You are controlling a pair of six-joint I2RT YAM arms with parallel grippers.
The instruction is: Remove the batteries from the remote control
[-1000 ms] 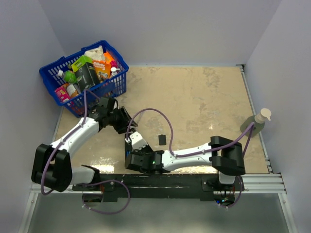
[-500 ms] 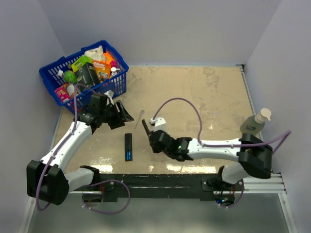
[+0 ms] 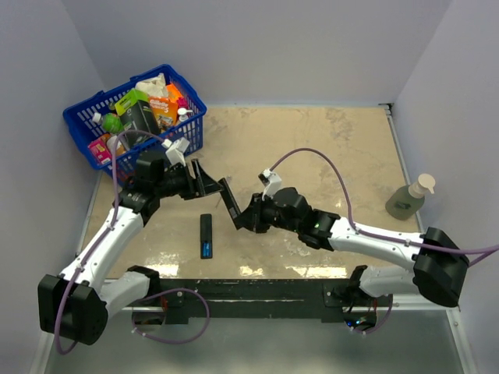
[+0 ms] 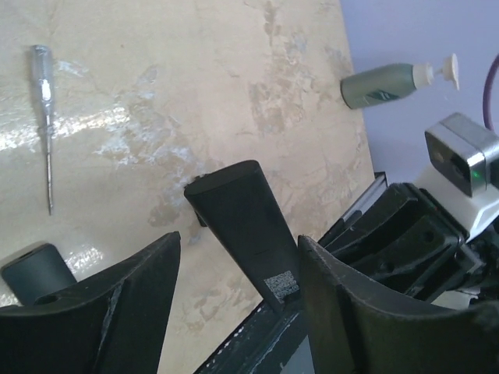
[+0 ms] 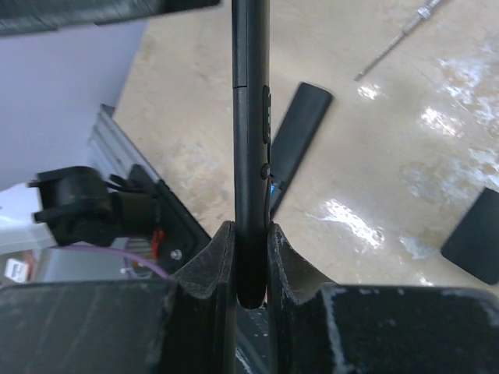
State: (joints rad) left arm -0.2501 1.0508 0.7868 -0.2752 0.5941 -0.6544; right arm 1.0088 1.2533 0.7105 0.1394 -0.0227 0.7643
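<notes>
The right gripper [image 3: 248,216] is clamped tight on one end of a slim black remote [image 3: 230,204], holding it lifted off the bench [image 3: 312,156] just left of centre. The left gripper [image 3: 204,179] stands wide open at the remote's other end, at about 11 o'clock of the right one. Its fingers [image 4: 117,312] sit either side of the body and apart from it. No batteries show in this remote from any view. A second remote [image 3: 206,232] lies flat on the bench at 7 o'clock of the held one, with a blue patch [image 3: 206,250] at its near end; whether that is a battery I cannot tell. The cells should be light, hard and smooth, apt to roll or slip. I would pinch one across its middle with the fingertips alone, once the compartment faces the free gripper.
</notes>
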